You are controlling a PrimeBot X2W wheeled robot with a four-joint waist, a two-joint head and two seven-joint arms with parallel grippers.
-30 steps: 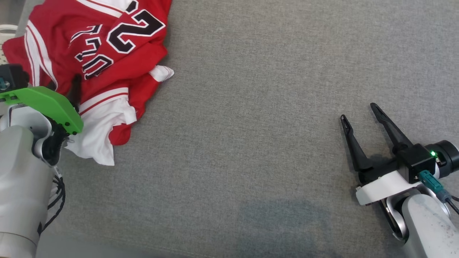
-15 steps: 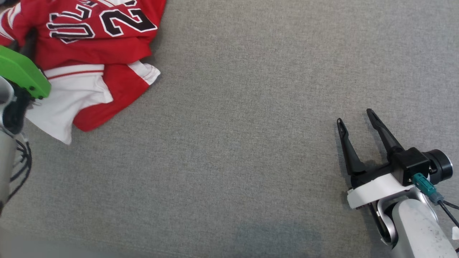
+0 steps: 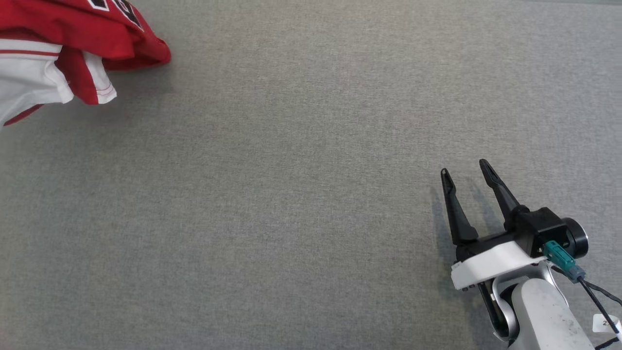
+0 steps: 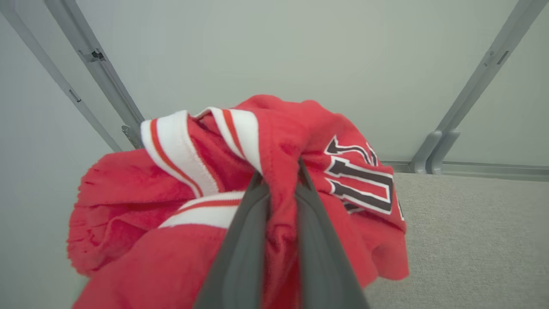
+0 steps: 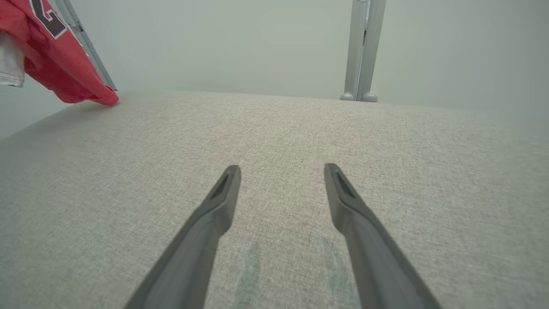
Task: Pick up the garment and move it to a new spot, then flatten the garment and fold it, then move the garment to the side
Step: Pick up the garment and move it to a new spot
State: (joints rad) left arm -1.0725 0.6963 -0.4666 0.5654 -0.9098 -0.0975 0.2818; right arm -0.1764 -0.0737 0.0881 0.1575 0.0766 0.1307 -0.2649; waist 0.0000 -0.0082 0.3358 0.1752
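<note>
The left claw (image 4: 279, 171), spread a second ago, is now clenched on a bunched fold of the red-and-white jersey (image 4: 141, 193). The jersey hangs lifted over the far left corner of the tabletop (image 3: 291, 204), with its lowest fold at or just above the surface. Judgement: the pickup is made, and the carry to a new spot comes next. The right claw (image 3: 464, 167) remains spread and empty near the right edge. Count: one jersey, two claws.
</note>
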